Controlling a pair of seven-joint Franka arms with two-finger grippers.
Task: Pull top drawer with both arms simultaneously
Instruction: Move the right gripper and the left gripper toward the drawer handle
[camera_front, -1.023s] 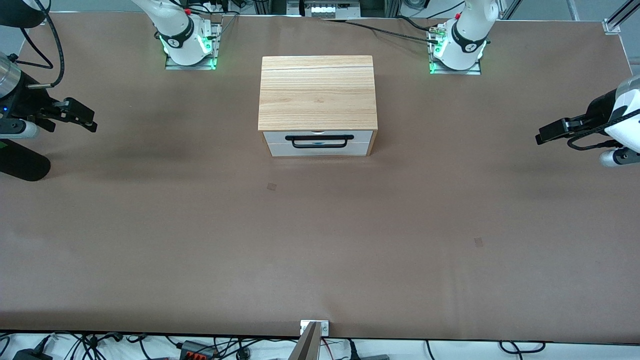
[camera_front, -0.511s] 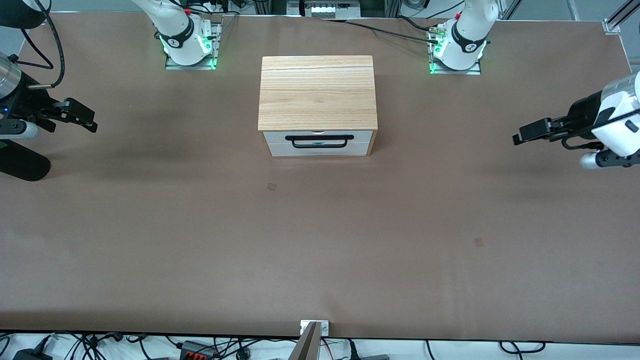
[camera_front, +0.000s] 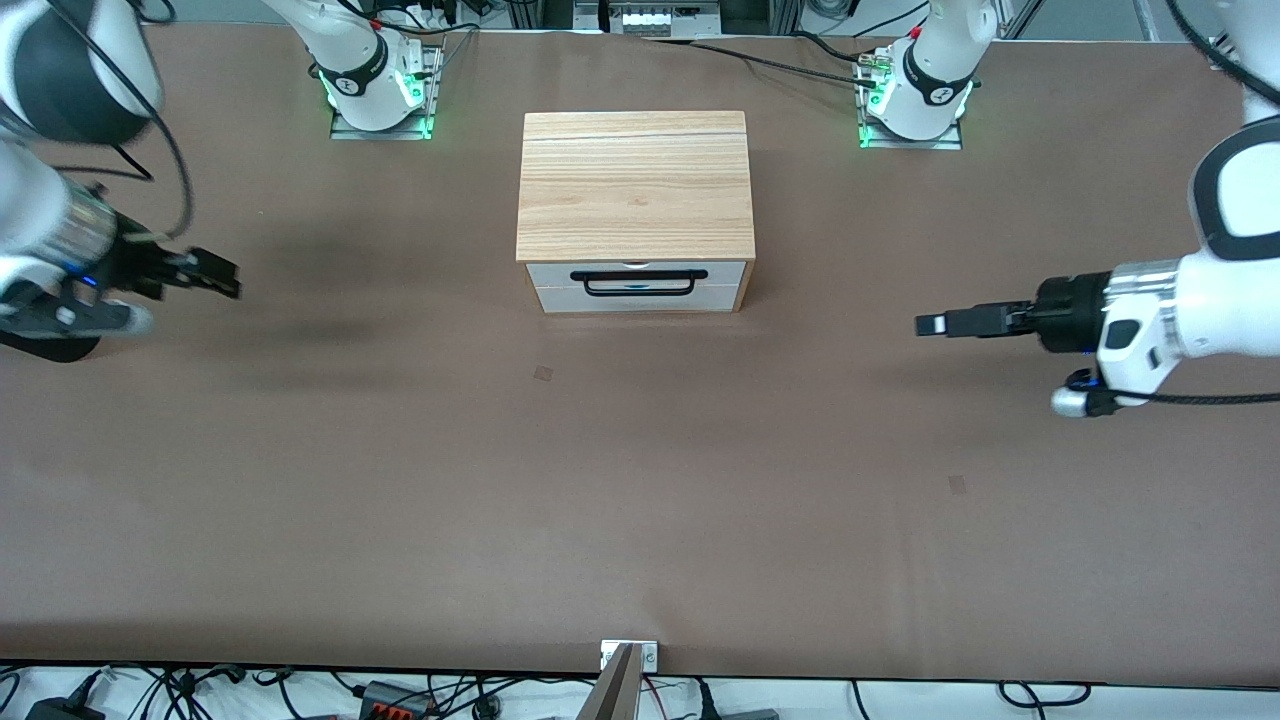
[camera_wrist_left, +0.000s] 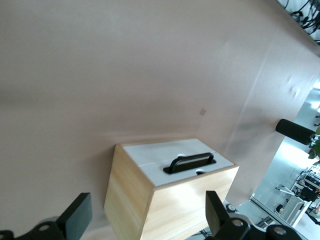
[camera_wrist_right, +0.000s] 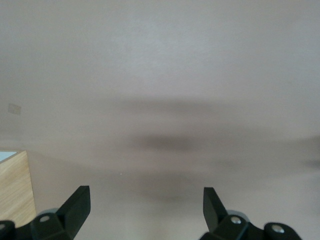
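Front view: the top drawer (camera_front: 637, 274) sits closed in the wooden cabinet (camera_front: 635, 186) mid-desk (camera_front: 640, 480); the left hand (camera_front: 935, 324) and right hand (camera_front: 215, 272) hover over bare desk toward their own ends.
Left wrist view: fingers (camera_wrist_left: 76, 216) spread wide, cabinet between them.
Right wrist view: fingers (camera_wrist_right: 75, 206) wide.

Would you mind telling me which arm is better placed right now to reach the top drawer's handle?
Probably the left. The left gripper is open, points toward the top drawer, and its wrist view shows the black handle. The right gripper, open too, hangs over bare table farther from the cabinet.
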